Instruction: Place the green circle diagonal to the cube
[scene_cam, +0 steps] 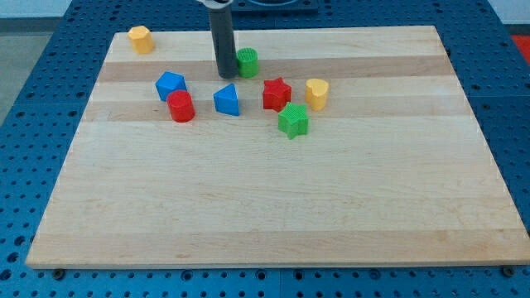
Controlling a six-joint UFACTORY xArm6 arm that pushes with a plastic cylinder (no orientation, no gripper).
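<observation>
Blue triangle (226,100) below green circle (248,61).

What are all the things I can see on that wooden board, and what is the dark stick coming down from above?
Wooden board: one, pale wood, fills most of the view, lying on a blue perforated table.
Yellow block: one, the board's top left corner.
Green circle block: one, top centre.
Blue cube block: one, left of centre.
Red cylinder block: one, touching the blue cube's lower right.
Blue triangular block: one, centre.
Red star block: one, right of the triangular block.
Yellow heart block: one, right of the star.
Green star block: one, below the red star.
My tip: one dark rod, just left of the green circle.
</observation>
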